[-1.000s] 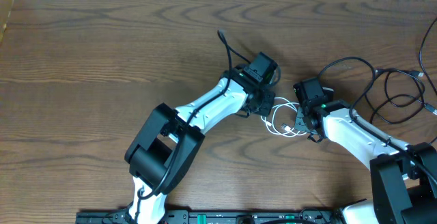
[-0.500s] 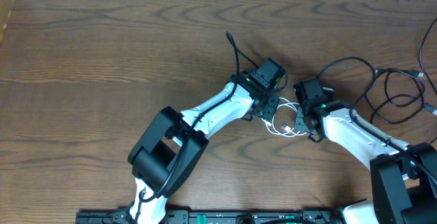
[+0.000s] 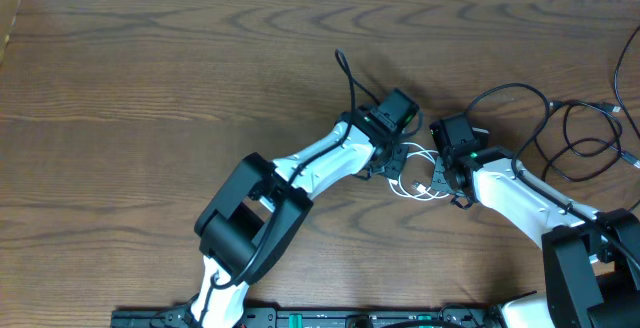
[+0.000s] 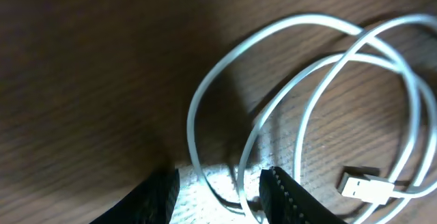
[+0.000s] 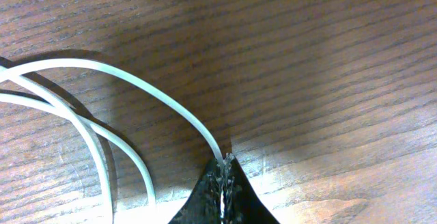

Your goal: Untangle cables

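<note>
The white cable lies in a small coil at mid table between both grippers. My left gripper is down over the coil's left side. In the left wrist view its fingers stand apart, and strands of the white cable run between them unpinched; the white plug lies to the right. The black cable rises from behind the left wrist toward the far side. My right gripper is shut on the white cable at the coil's right; its closed tips pinch the white cable.
Thicker black leads loop in a tangle at the right edge, behind the right arm. The bare wooden table stretches to the left and far side. A dark rail runs along the near edge.
My left arm has moved down a little over the white coil, and the black cable's free end shifted right with it. The right arm and its grip have not moved.
</note>
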Motion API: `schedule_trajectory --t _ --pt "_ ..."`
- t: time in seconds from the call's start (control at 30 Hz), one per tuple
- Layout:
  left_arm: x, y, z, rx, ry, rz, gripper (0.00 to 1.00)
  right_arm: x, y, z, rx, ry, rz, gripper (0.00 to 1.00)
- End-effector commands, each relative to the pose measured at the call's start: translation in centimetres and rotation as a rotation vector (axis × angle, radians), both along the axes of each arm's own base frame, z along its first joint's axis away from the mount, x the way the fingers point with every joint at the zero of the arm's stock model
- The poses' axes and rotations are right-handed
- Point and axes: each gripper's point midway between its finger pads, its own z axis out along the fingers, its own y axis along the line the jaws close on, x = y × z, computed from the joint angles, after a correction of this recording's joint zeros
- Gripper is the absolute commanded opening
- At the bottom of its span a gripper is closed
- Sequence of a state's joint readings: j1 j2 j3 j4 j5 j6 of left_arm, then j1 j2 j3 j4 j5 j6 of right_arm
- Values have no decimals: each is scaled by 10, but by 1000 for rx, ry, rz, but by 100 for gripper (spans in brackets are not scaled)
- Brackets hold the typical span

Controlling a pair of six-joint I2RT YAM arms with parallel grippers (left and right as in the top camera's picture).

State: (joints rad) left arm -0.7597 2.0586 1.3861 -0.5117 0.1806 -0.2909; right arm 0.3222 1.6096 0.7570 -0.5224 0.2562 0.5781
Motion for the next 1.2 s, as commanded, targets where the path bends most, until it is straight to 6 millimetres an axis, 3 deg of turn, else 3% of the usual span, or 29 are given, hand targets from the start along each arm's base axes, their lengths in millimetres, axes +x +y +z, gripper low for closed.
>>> schedule_trajectory --t 0.0,0.27,0.4,0.73,1.1,1.17 --pt "-8 3 -18 44 22 -14 44 -16 1 -15 7 62 -9 1" --pt "7 62 -24 339 -84 52 43 -17 -1 -15 -1 67 -11 1" --pt "9 89 -22 454 -100 72 43 -24 -16 -14 -57 78 -81 1" --pt "19 134 -22 510 -31 165 39 -42 -49 -12 -120 136 -219 1" --pt "29 194 -21 543 70 341 38 -47 -90 -12 -112 148 -397 1" --pt "30 201 -21 546 83 358 34 -48 -97 -12 -110 150 -428 1"
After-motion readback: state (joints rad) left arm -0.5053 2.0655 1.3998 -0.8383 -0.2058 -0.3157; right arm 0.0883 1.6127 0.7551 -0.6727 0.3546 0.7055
